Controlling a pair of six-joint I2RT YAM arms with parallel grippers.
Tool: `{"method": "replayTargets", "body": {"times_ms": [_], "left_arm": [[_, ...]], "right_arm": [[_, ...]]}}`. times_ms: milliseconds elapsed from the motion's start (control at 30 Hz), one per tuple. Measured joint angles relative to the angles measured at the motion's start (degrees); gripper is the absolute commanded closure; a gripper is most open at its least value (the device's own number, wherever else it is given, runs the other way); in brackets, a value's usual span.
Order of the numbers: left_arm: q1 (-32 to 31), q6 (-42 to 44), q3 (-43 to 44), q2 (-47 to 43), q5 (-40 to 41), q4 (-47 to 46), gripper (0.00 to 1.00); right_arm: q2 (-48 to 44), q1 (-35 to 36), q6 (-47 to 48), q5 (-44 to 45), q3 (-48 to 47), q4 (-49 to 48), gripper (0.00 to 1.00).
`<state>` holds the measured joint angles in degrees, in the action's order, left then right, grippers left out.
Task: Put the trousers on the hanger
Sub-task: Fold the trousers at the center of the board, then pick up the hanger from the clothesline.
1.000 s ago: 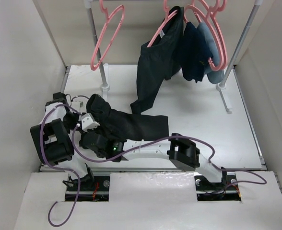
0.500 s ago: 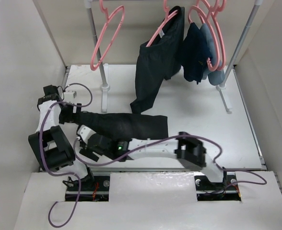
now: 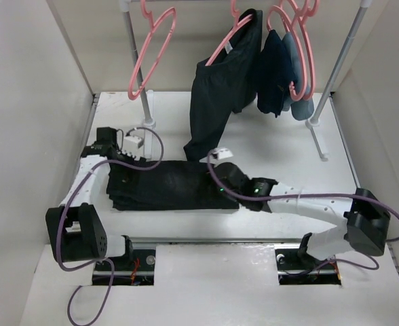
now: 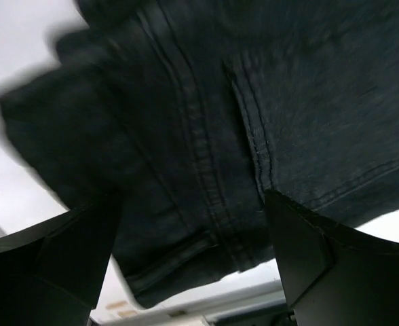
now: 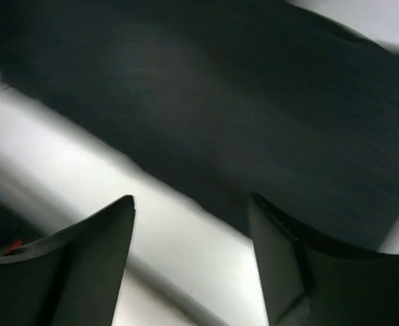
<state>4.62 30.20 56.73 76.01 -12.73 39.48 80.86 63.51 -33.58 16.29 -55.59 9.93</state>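
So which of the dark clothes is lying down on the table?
The long black trousers, spread flat on the table. The other black garment and the navy one hang up on pink hangers.

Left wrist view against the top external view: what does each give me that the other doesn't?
Only the left wrist: seam stitching on the trousers, seen past the open left gripper. Only the top external: the rack, the bare pink hanger, the other hung clothes. Both: the trousers lying on the white table.
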Motion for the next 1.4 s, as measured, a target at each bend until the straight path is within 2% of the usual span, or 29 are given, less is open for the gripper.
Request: {"method": "replayTargets", "body": {"times_ms": [67, 167, 333, 500, 600, 633, 733, 867, 967, 1067, 1233, 1333, 1400], "left_arm": [[-1.62, -1.14, -3.19, 0.7, 4.07, -0.92, 0.18], [-2.51, -2.27, -7.82, 2.62, 12.98, -5.03, 0.19], [-4.11, -3.69, -13.16, 4.76, 21.33, -12.24, 0.19], [-6.88, -3.61, -15.65, 2.69, 25.42, -15.21, 0.19], [-6.78, -3.45, -15.56, 0.68, 25.4, -15.13, 0.19], [-6.47, -3.1, -15.5, -0.72, 24.87, -14.67, 0.19], [-4.55, -1.18, -11.5, -6.95, 21.59, -9.38, 0.19], [-1.55, -0.26, 3.74, -16.09, 19.3, -6.78, 0.21], [-1.4, -1.51, 15.5, -19.89, 14.4, -5.53, 0.12], [-1.4, -4.17, 26.38, -22.56, 6.36, -5.35, 0.04], [-1.73, -11.78, 40.61, -22.69, -8.24, -7.96, 0.04], [-3.82, -16.85, 50.95, -16.52, -12.04, -10.05, 0.01], [-5.77, -19.21, 58.71, -9.11, -11.89, -11.74, 0.01]], "right_arm": [[-1.11, -6.36, -4.63, 0.39, 4.92, 1.84, 0.55], [0.09, -14.14, -8.74, -0.17, 7.17, 3.19, 0.81], [7.61, -22.53, -12.2, -2.89, 6.56, 1.66, 0.93], [12.31, -28.55, -15.56, -8.13, 6.54, 1.2, 0.96], [11.54, -29.0, -15.67, -7.91, 6.54, 1.73, 0.88], [10.93, -28.81, -15.54, -7.56, 6.54, 2.51, 0.78], [7.17, -27.67, -14.14, -5.31, 6.23, 6.12, 0.61], [0.37, -24.15, -11.06, -2.21, 3.89, 9.64, 0.45], [-2.32, -21.94, -8.79, -0.33, 0.76, 10.86, 0.36], [-2.84, -20.52, -6.73, 1.05, -1.44, 11.45, 0.3], [-2.73, -19.89, -4.57, 2.14, -1.64, 13.79, 0.29], [-2.73, -19.89, -3.82, 2.32, -1.64, 14.38, 0.28], [-2.73, -19.89, -3.28, 2.43, -1.6, 14.51, 0.28]]}}
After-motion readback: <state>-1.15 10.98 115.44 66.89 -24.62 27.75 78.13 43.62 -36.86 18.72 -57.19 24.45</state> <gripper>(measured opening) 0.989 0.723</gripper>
